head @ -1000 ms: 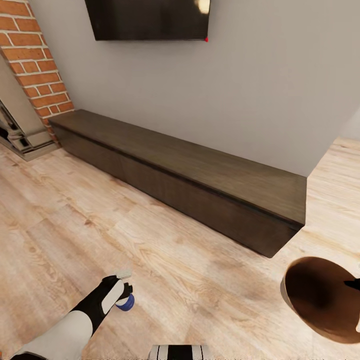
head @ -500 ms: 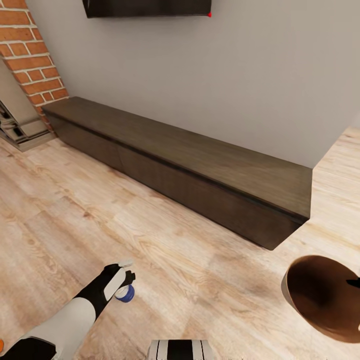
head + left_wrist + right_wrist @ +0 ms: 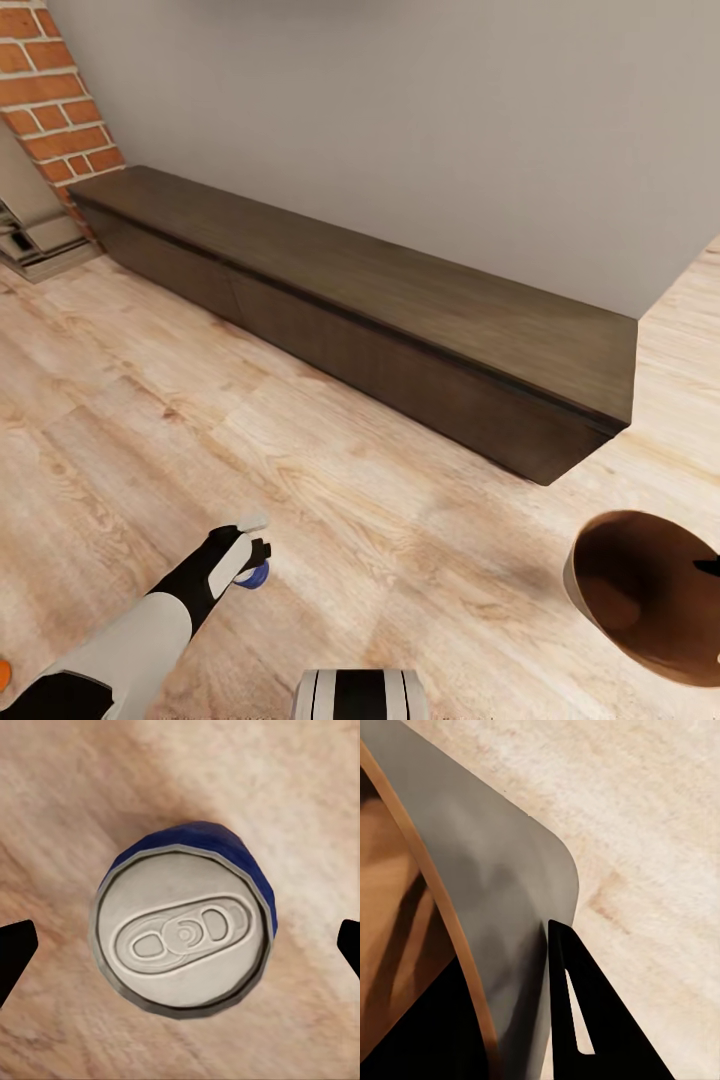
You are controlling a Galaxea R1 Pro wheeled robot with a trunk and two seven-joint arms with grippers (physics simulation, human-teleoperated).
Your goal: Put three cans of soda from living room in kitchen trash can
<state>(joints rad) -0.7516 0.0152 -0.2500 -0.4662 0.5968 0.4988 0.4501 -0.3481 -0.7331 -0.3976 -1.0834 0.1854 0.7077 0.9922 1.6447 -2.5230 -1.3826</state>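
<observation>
One blue soda can (image 3: 184, 926) stands upright on the light wood floor (image 3: 380, 520) directly under the left gripper (image 3: 250, 560), whose two dark fingertips (image 3: 15, 956) sit spread well apart on either side of it, touching nothing. At the head view's lower left edge an orange can (image 3: 4, 674) just peeks in. The right gripper (image 3: 585, 1020) holds the tan trash can (image 3: 640, 590) by its rim, one finger (image 3: 708, 568) hooked over the dark brown inside. Farther off, a long low dark-wood cabinet (image 3: 380, 310) runs along the grey wall (image 3: 400, 120), with the red brick fireplace (image 3: 50, 90) at its far left end.
</observation>
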